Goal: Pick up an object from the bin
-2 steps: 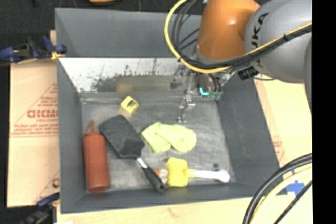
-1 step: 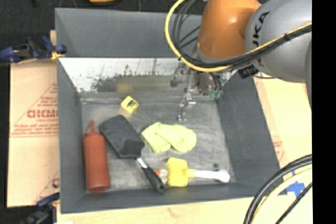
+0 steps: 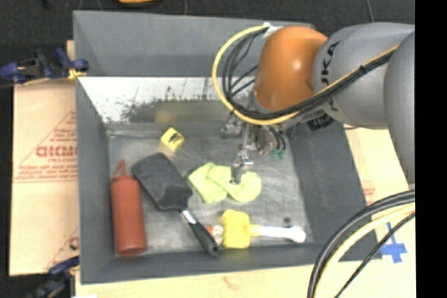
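Nearest, along the front wall of the bin (image 3: 154,45), lies a brush (image 3: 237,229) with a yellow head and a white handle that points to the right. Just left of it a dark stick (image 3: 200,234) lies aslant, its lower end touching the yellow head; whether it belongs to the pad above it I cannot tell. In the front left corner a red bottle (image 3: 128,211) lies along the left wall with its nozzle pointing to the back. Beside the bottle, toward the middle, lies a black pad (image 3: 160,181), tilted. Right of the pad, in the middle of the floor, are the green pieces (image 3: 207,183): a few pale, flat, rounded shapes that overlap one another. The end effector (image 3: 240,174) is down on the right-hand part of them, at or just above their surface, and whether it is wide or narrow or holds any of them I cannot tell. Farther back and to the left a small yellow block (image 3: 171,139) lies close behind the black pad. Above the end effector sits the orange cover (image 3: 288,66) of the wrist, looped round with cables (image 3: 230,70), and the grey arm (image 3: 370,73) runs off to the right over the bin's rim.
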Action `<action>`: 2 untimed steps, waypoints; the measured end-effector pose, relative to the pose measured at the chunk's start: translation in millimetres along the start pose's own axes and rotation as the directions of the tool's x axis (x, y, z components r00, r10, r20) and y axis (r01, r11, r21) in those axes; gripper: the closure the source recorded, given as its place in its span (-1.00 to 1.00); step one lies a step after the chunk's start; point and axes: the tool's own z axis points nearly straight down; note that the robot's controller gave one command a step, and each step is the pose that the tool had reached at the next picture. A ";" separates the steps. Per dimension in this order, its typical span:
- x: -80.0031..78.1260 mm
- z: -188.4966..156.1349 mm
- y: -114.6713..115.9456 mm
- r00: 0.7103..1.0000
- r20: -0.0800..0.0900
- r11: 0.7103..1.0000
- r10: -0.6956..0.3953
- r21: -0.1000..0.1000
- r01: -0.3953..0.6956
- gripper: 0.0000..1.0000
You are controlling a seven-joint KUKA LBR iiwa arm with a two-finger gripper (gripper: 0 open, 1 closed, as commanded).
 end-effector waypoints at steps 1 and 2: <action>20.6 9.0 -5.2 0.999 -0.009 0.999 0.050 -0.002 -0.050 -1.00; 25.0 14.4 -5.4 0.997 -0.005 0.997 0.077 -0.003 -0.077 -1.00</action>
